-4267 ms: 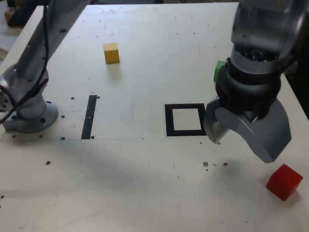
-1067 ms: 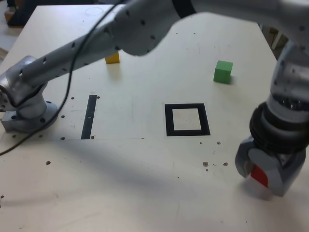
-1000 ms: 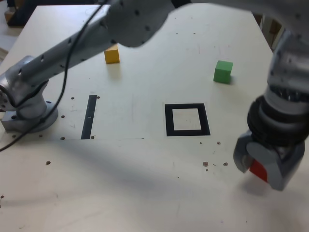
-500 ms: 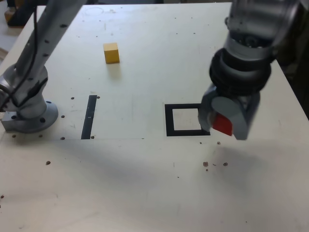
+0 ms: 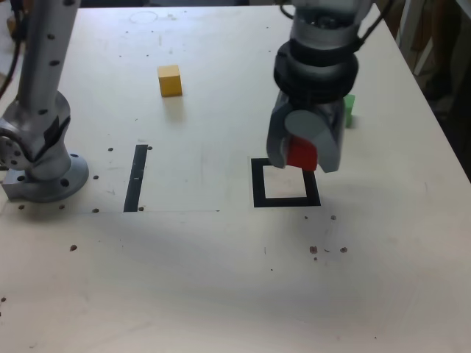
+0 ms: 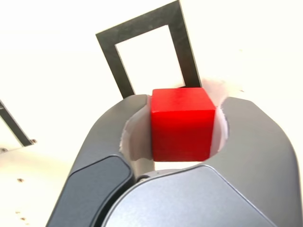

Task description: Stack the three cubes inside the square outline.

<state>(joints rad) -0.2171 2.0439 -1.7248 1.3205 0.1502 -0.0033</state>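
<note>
I judge the task is under way, though no cube lies inside the black square outline (image 5: 259, 184). My gripper (image 5: 303, 156) is clamped on the red cube (image 5: 302, 154), raised near the outline. Placing it is left, then stacking the yellow cube (image 5: 170, 81), which stands apart on the table (image 5: 184, 294), and the green cube (image 5: 349, 110), partly hidden behind the gripper. Compared with the first frame, the red cube has left its place at the exterior view's lower right; the yellow one has not moved.

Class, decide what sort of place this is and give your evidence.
Probably a robotics lab or workshop: a jointed robot arm is mounted on a pale table marked with a black square outline, and its end effector grips a red cube.
</note>
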